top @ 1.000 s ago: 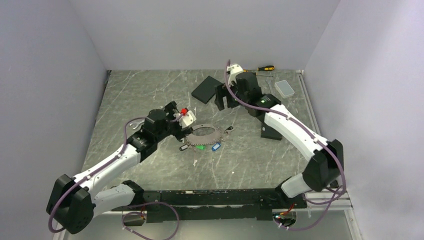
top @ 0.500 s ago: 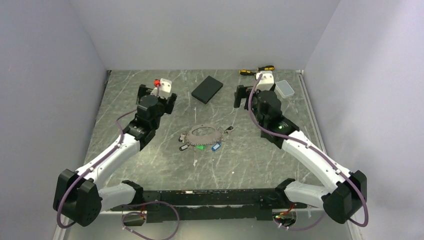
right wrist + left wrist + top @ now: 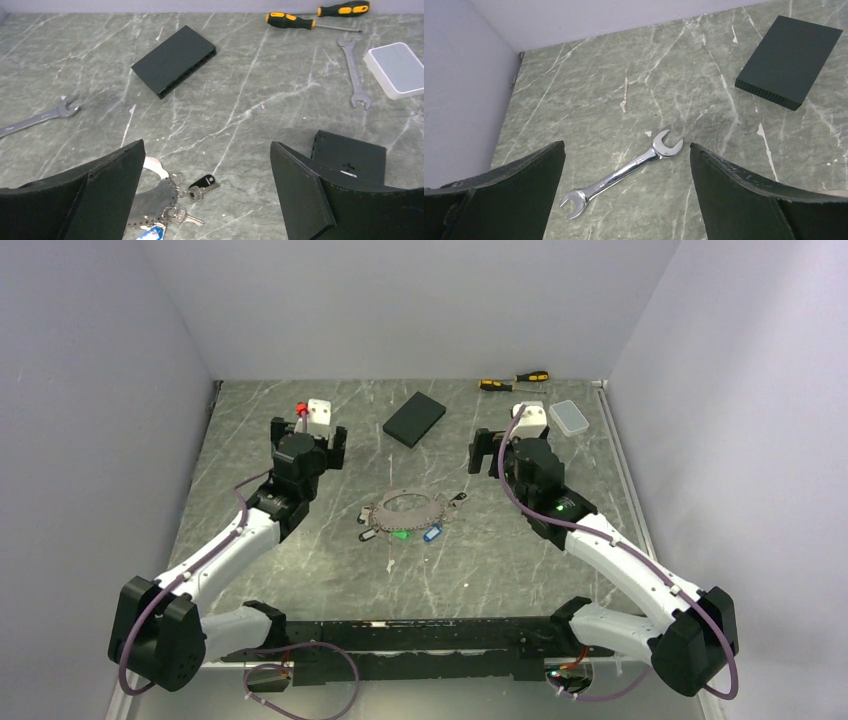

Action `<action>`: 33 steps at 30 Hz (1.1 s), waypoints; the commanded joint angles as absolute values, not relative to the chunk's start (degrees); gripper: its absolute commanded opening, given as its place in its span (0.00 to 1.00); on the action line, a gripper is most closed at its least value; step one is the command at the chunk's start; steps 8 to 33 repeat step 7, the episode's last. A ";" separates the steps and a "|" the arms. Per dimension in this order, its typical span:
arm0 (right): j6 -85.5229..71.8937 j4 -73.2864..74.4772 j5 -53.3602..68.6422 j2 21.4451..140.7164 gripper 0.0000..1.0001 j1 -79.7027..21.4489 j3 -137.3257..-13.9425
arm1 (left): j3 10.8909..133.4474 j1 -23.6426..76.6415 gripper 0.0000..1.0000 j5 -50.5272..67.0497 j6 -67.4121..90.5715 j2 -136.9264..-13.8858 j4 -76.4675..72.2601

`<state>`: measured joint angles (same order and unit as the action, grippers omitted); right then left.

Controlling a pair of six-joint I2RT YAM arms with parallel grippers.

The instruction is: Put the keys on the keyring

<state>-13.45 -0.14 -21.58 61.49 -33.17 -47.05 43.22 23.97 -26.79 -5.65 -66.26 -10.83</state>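
The large, thin silver metal keyring [image 3: 405,504] lies flat at mid-bench, its long axis running left to right. The small silver keys [image 3: 417,533] with green, blue and black heads crowd its near rim and right end; I cannot tell whether they are threaded. The arms sit on either side of it. My right hand [image 3: 207,146] is spread wide and empty, with the ring low and left under its fingers. My left hand [image 3: 626,148], equally spread and empty, faces a silver open-ended wrench [image 3: 623,173] instead. I judge the right better placed.
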 commanded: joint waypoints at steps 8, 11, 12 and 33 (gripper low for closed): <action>-19.62 -6.10 -24.31 57.55 1.00 -33.17 -45.78 | 44.27 23.91 1.00 -23.88 -2.94 -65.94 -11.30; -19.62 -6.10 -24.31 57.55 1.00 -33.17 -45.78 | 44.27 23.91 1.00 -23.88 -2.94 -65.94 -11.30; -19.62 -6.10 -24.31 57.55 1.00 -33.17 -45.78 | 44.27 23.91 1.00 -23.88 -2.94 -65.94 -11.30; -19.62 -6.10 -24.31 57.55 1.00 -33.17 -45.78 | 44.27 23.91 1.00 -23.88 -2.94 -65.94 -11.30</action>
